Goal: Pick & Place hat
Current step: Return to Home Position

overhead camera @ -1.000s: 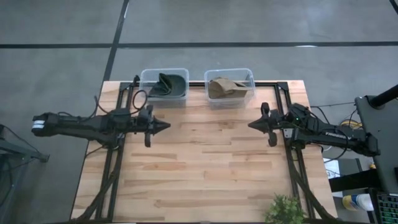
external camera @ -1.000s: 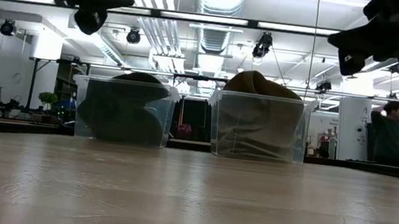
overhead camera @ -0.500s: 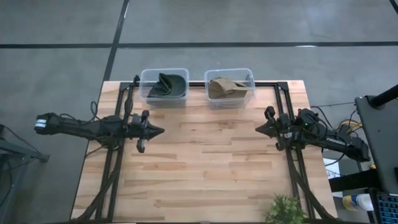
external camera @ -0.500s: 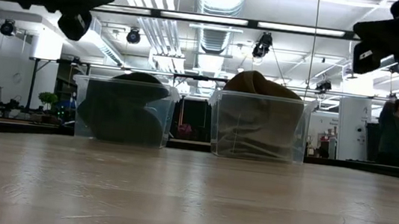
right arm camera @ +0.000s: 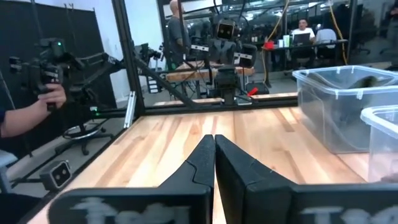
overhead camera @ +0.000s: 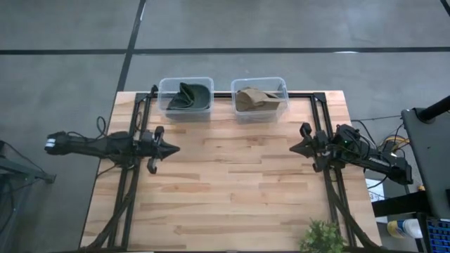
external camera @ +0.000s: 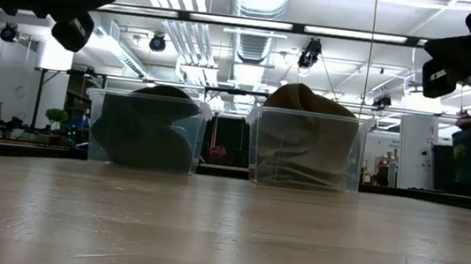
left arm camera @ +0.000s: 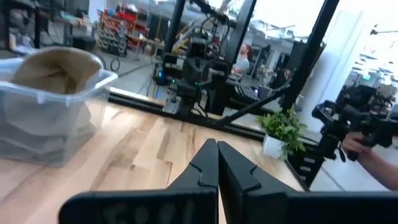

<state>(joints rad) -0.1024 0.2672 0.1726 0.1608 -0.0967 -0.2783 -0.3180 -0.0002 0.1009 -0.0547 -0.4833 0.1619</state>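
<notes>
Right, both arms reach in level from the sides of the worktop [overhead camera: 232, 190], one at each edge of the high view. At centre left the left pincer [overhead camera: 171, 148] points inward, and its wrist view shows the two fingers [left arm camera: 200, 169] pressed together with nothing between them. Over at centre right, the right pincer [overhead camera: 295, 148] mirrors it, tip facing the middle, fingers [right arm camera: 198, 165] also closed flat against each other and empty. Both hang clear above the wood; in the low view they show only as dark shapes in the upper corners.

Now the hats: up at the top middle of the high view two clear bins stand side by side on the far edge of the worktop. The left bin [overhead camera: 185, 98] holds the green cap [overhead camera: 184, 96], dark and crumpled; how many lie in there I cannot tell. The right bin [overhead camera: 259, 96] holds the brown cap [overhead camera: 252, 98], its crown bulging above the rim in the low view. A small plant [overhead camera: 322, 235] sits at the lower right corner, and a person's hand [right arm camera: 55, 94] grips a camera rig off the worktop.
</notes>
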